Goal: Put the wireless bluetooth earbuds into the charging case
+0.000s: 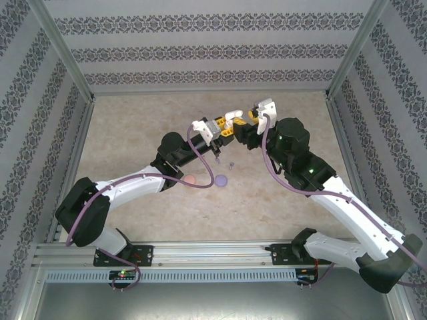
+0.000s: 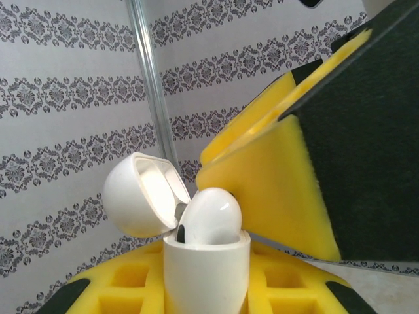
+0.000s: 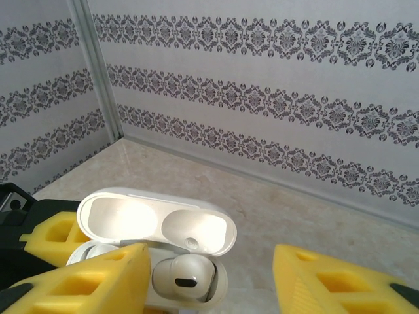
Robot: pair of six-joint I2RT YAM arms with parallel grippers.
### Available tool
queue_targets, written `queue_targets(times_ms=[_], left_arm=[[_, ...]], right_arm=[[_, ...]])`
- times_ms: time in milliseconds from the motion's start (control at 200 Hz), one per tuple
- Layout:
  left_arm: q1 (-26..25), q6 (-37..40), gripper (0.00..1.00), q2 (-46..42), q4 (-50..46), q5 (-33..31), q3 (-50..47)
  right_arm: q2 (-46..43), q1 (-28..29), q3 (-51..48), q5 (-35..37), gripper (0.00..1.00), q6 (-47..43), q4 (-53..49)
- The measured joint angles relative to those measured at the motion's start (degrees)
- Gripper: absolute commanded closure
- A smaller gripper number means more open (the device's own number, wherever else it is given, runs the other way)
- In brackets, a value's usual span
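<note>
- The left gripper (image 1: 223, 128) is holding the white charging case (image 2: 206, 275) up above the worktop (image 1: 133, 127). Its jaws are clamped on the lower body, and the lid (image 2: 134, 196) is hanging open to one side.
- The right gripper (image 3: 213, 288) is standing over the case with its jaws apart and gripping nothing. A white earbud (image 2: 209, 219) is sitting in the well between them.
- In the left wrist view the earbud is riding high and tilted, with its head proud of the rim, so it is probably not fully seated. If it is left like this, it may be tipping out, or blocking the lid from closing.
- One yellow pad (image 2: 275, 190) of the right gripper is hanging just beside the bud, and whether it is touching cannot be told. A sideways retreat from here risks brushing the bud and flicking it out of the well.
- A downward push to seat the bud is risky too. The case is being pinched only at its base, so pressure off centre could be twisting it in the grip or tilting it until the bud slides out.
- The open lid is standing near the right gripper's path, and a knock there could be snapping it shut on the raised bud.
- A bud dropped from this height would be bouncing across the worktop, where a small purple earbud (image 1: 231, 163) is lying loose.
</note>
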Motion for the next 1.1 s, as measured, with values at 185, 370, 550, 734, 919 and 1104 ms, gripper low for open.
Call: queue_targets(times_ms=[185,370,550,734,919,1104], left_arm=[[0.0,0.0,1.0,0.0,0.0,0.0,0.0],[0.0,0.0,1.0,-0.2,0.6,0.0,0.0],[0.0,0.0,1.0,-0.3,1.1,0.0,0.0],[0.0,0.0,1.0,-0.7,2.0,0.0,0.0],[0.0,0.0,1.0,-0.7,2.3,0.0,0.0],[0.0,0.0,1.0,-0.7,2.2,1.2,-0.1]], right_arm=[[-1.3,0.0,-0.7,-0.6,0.36,0.6,-0.9],[-3.1,0.6,-1.6,-2.3,0.31,1.7,-3.1],[-7.1,-0.9,-3.5,-4.2,0.29,4.1,-5.5],[-12.1,-7.5,-4.8,-6.8,0.3,9.2,-7.5],[-10.7,-12.7,-1.9,-8.8,0.45,14.2,-10.5],[0.6,-14.4,10.1,-11.8,0.7,18.1,-15.9]])
